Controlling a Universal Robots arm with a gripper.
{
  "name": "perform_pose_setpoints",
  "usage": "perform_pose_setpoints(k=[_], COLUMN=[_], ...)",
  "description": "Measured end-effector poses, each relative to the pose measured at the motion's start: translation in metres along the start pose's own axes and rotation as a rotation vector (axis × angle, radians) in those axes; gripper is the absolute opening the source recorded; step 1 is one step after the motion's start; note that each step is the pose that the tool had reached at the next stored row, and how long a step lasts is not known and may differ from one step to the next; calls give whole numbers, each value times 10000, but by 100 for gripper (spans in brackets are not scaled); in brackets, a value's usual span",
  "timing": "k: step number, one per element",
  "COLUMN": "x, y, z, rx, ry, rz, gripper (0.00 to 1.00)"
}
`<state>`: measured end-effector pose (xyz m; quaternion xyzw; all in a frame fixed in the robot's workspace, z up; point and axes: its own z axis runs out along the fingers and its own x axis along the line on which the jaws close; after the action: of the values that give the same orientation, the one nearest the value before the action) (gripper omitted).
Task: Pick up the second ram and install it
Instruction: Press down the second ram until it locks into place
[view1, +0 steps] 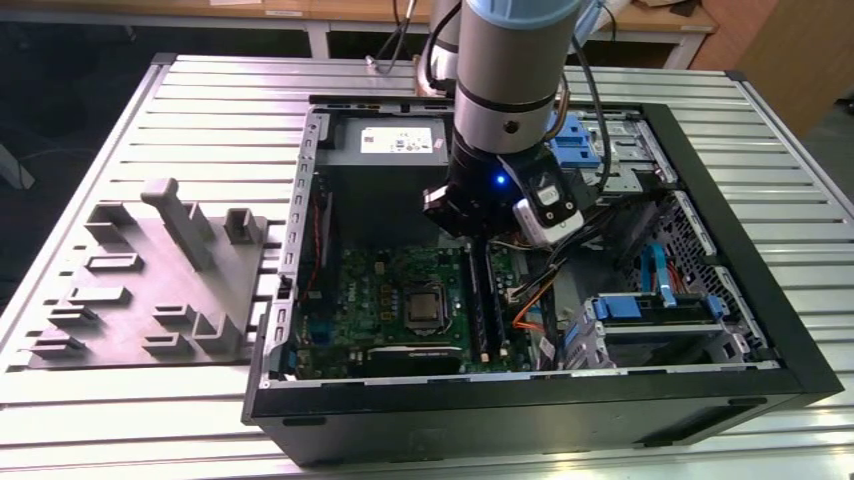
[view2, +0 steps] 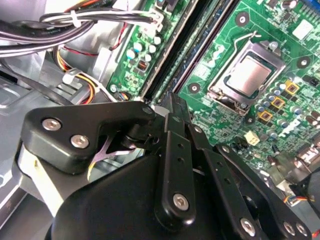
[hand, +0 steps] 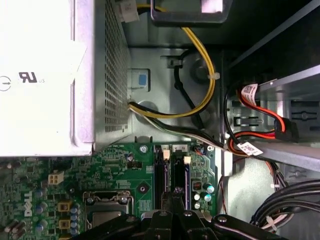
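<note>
Exterior view: silver robot arm reaches down into an open black computer case (view1: 787, 350) lying on a ribbed metal table (view1: 200, 110).
Gripper: black gripper (view1: 477, 238) sits low over the large square green motherboard (view1: 367, 300), right above the memory slots.
Fingers: in the second wrist view the black fingers (view2: 172, 135) are drawn close together; the space between the tips is hidden by the linkage, so I cannot tell if they clamp anything.
Second ram: long narrow dark circuit-board stick (view1: 478, 300) stands on edge in the slot area directly under the gripper, running away from it toward the case's near wall.
Slots: in the first wrist view the dark parallel memory slots (hand: 165, 175) lie just beyond the fingertips (hand: 172, 212).
Processor socket: silver square socket (view2: 245, 75) lies beside the slots on the board.
Tray: grey plastic tray with upright blocks (view1: 147, 290) rests on the table at the exterior view's left, right beside the case.
Cables: yellow and black cable bundle (hand: 200, 65) curves past the grey metal power supply box (hand: 45, 75).
</note>
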<state>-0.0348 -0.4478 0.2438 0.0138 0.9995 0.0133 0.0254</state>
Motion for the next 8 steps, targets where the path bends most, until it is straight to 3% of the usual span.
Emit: perform_pose_setpoints(k=[8], x=[3], y=[55], z=[13], rx=[0], ry=[0], rz=[1], gripper=[10])
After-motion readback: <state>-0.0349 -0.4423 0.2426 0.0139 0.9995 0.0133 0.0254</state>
